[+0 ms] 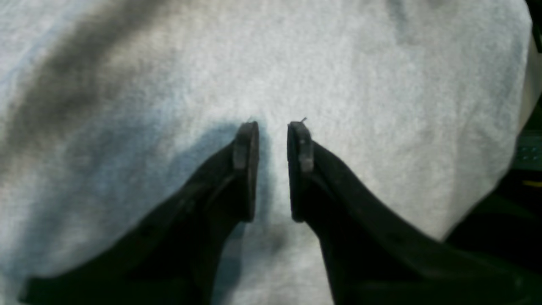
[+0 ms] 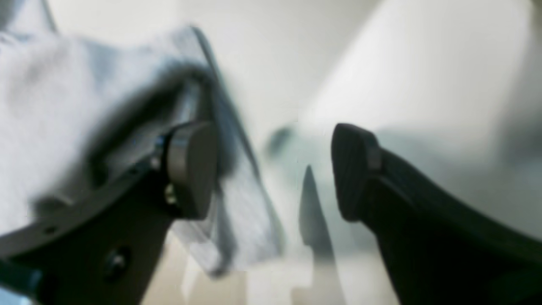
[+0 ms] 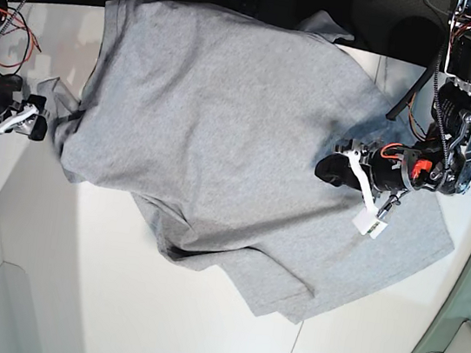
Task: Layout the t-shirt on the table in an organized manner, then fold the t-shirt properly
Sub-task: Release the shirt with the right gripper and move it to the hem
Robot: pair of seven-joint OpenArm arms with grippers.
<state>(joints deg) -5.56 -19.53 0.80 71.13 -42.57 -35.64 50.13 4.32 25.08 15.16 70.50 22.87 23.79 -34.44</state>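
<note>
Table (image 3: 156,306): the white top takes up most of my base view, with bare surface along the near side and at the far left.

T-shirt (image 3: 224,131): the grey tee lies across the far half of the table, plain side up as far as I can see, no lettering showing. It is skewed, not squared. One edge runs past the far side of the table, a doubled flap sticks out toward the near side, and wrinkles run through the middle.

Progress: I judge I'm in the layout stage. The cloth is mostly opened out, but sleeves and hem are not straight and no proper fold has been started. Flattening, squaring and all the folding are left.

Left gripper (image 1: 273,127): low over the shirt body at the right of my base view. Its fingers stand narrowly apart with bare grey cloth visible in the gap. I can't tell whether they pinch a ridge of fabric or only press on it.

Right gripper (image 2: 275,169): at the shirt's edge on the base view's left, fingers spread wide. A corner of cloth lies against one finger (image 2: 192,167), nothing clamped.

Next, in my judgement: grasp that edge and pull outward against the left arm to stretch out the wrinkles.
</note>
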